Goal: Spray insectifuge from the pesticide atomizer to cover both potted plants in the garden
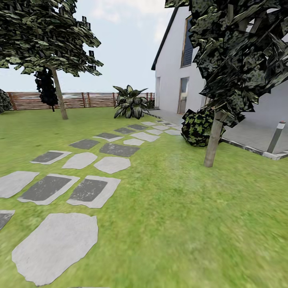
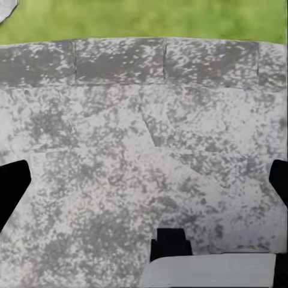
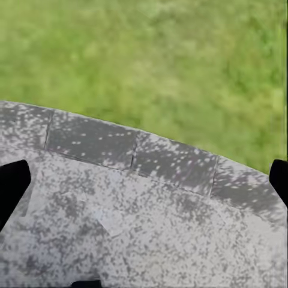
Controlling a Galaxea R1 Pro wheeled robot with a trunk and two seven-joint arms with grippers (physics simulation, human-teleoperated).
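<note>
Out ahead in the head view lies the garden lawn (image 1: 188, 224), with a path of grey stepping stones (image 1: 90, 191) running from the near left away toward the far middle, the nearest slabs cut off by the picture's edge. At the far end of that path stands a clump of broad, striped pointed leaves (image 1: 130, 102), too distant to make out any pot beneath it. Behind it runs the brown slatted fence (image 1: 76, 100), partly hidden by a dark tree (image 1: 48, 44) on the far left. On the right a second tree (image 1: 214, 138) rises nearer, its crown cut off above, with a round dark shrub (image 1: 197, 127) tucked partly behind its trunk. Beyond stands a white house (image 1: 176, 60), and a grey bollard lamp (image 1: 276, 136) sits on the paving at the far right edge. The left wrist view looks down on mottled grey patio paving (image 2: 120, 156) with a strip of grass beyond its curb; the left gripper (image 2: 144, 186) shows only dark fingertips (image 2: 12, 183) at the two sides, spread wide apart with nothing between. The right wrist view shows the patio's curved edge (image 3: 132, 150) meeting grass (image 3: 150, 60); the right gripper (image 3: 144, 183) likewise has its tips (image 3: 12, 183) far apart, holding nothing. The atomizer and the small grey pots are not to be made out anywhere here.
</note>
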